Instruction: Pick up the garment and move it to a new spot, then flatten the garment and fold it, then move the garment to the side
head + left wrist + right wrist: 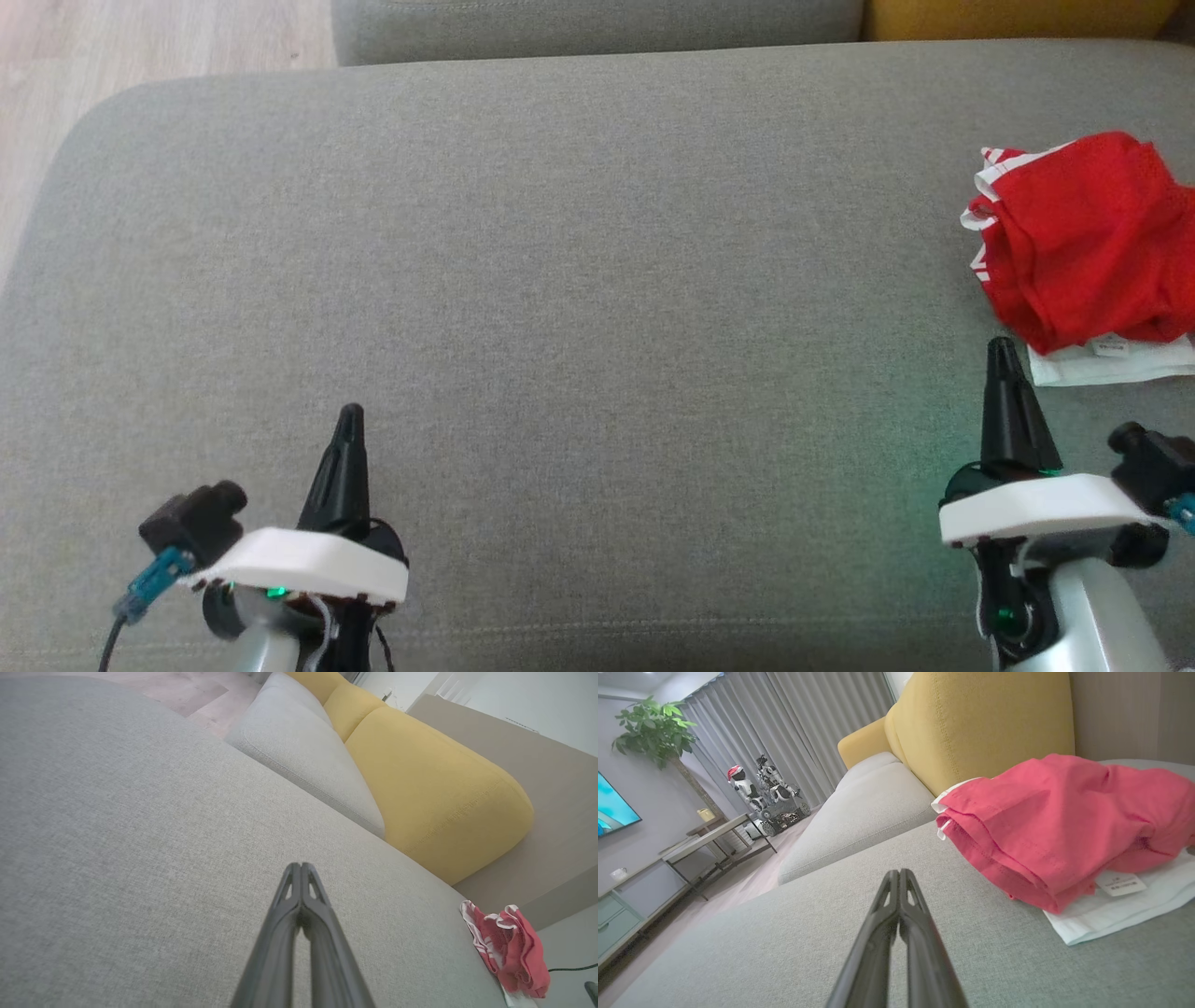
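Note:
A crumpled red garment (1088, 238) with white trim and a white lining lies at the right edge of the grey sofa cushion (579, 280). It also shows as a red heap (509, 947) at the lower right of the left wrist view and close by, the garment (1064, 821), in the right wrist view. My right gripper (1004, 353) is shut, empty, its tip just in front of the garment's near edge. My left gripper (350, 415) is shut and empty over bare cushion at the lower left. Both pairs of fingers (301, 870) (899, 875) are pressed together.
A second grey seat cushion (597, 28) and a yellow back cushion (434, 793) lie beyond the work cushion. Wooden floor (56, 75) is at the far left. A side table, a plant (654, 728) and a small robot (761, 788) stand across the room.

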Controlling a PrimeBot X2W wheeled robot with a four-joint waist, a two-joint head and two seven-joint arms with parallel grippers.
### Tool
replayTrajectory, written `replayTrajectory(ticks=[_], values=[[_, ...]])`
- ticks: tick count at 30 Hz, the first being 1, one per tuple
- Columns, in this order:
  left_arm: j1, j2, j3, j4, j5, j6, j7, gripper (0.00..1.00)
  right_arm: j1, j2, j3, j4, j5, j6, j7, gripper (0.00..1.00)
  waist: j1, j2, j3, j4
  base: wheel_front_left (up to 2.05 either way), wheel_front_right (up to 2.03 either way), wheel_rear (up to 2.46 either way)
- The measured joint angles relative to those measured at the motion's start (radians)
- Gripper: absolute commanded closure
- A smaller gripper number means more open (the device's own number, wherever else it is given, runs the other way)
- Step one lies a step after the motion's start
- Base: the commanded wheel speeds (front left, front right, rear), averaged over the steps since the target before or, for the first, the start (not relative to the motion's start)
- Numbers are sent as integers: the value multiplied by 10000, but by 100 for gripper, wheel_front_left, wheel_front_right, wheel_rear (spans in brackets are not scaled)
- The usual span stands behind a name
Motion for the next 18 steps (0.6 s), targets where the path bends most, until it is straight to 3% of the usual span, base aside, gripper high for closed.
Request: replayTrajectory(ticks=[18], values=[[-41, 46, 326, 88, -1804, -100, 451, 100, 1, -6, -157, 2, 2144, 0, 489, 100, 0, 0, -177, -19, 0, 0, 0]])
